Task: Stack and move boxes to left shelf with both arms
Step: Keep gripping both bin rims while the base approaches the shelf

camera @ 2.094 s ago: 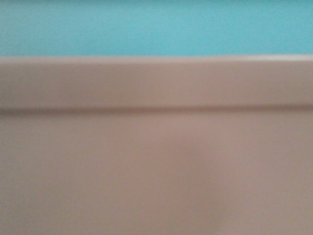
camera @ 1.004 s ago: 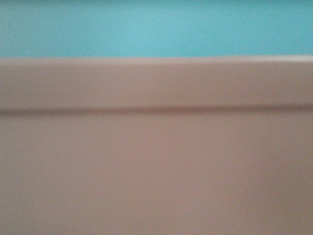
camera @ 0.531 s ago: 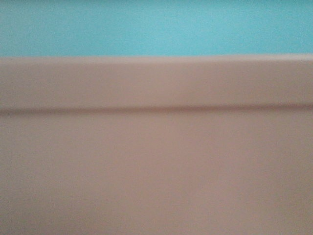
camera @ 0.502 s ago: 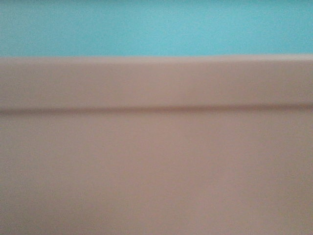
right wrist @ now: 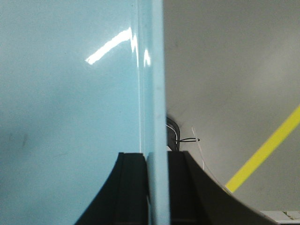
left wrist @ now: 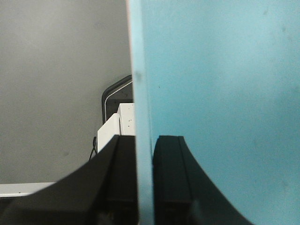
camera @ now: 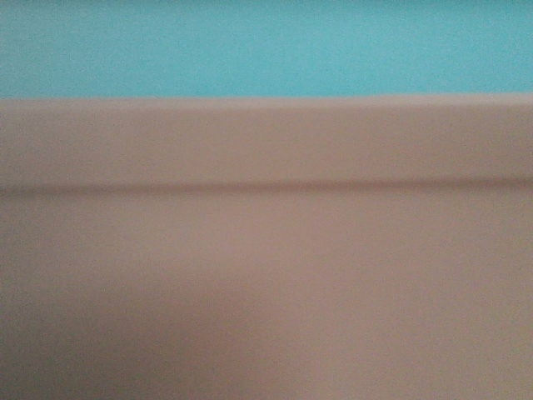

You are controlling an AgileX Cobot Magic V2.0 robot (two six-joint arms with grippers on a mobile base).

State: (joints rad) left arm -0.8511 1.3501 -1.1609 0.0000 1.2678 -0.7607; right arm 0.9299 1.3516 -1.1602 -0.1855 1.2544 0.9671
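The front view is filled by the two boxes very close to the camera. The salmon-pink box (camera: 266, 275) takes up the lower part, with the light-blue box (camera: 266, 46) showing above its rim. In the left wrist view my left gripper (left wrist: 144, 138) is shut on the light-blue box's (left wrist: 220, 93) thin side wall, one black finger on each face. My right gripper (right wrist: 157, 153) is shut the same way on the opposite wall of the light-blue box (right wrist: 70, 117). The left shelf is out of view.
Grey floor lies beyond both walls. A yellow floor line (right wrist: 265, 152) runs diagonally at the right. A white block (left wrist: 117, 122) with a dark rounded frame behind it sits past the left fingers. Thin cables (right wrist: 185, 139) show behind the right fingers.
The boxes hold almost the same place in the front view. Only the pink wall's lower left has grown slightly darker.
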